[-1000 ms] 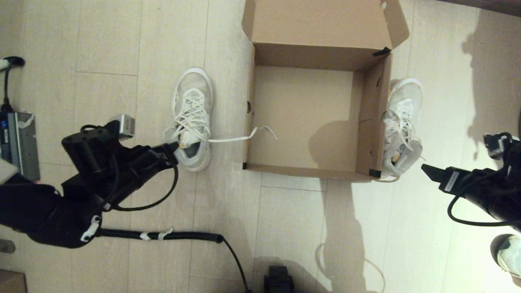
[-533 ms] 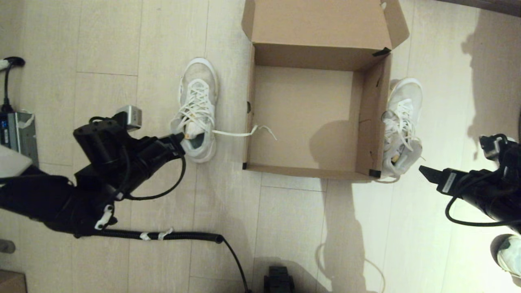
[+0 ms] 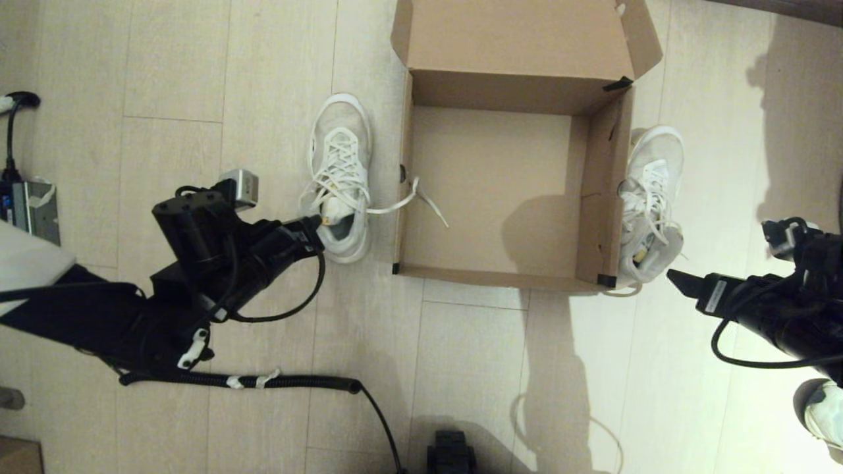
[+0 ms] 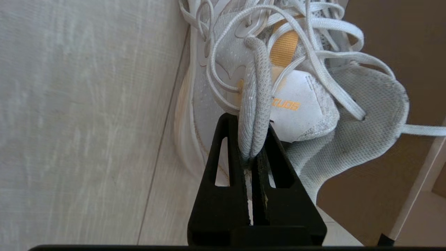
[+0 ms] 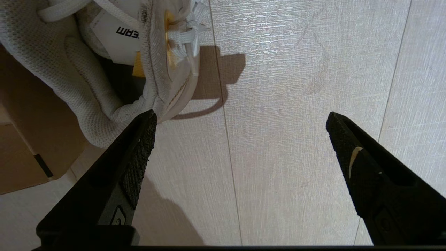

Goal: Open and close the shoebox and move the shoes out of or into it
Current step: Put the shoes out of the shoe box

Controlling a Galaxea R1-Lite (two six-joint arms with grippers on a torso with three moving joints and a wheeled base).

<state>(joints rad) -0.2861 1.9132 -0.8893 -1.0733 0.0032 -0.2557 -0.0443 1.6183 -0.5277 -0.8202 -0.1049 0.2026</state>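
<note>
Left hand [image 3: 319, 224] clamped on soft heel collar of left shoe [image 3: 341, 178], at 9 o'clock of open box [image 3: 487, 191]; right hand [image 5: 240, 139] spread wide near right shoe [image 3: 649, 204] at 3 o'clock; light, floppy, laces may snag.
</note>
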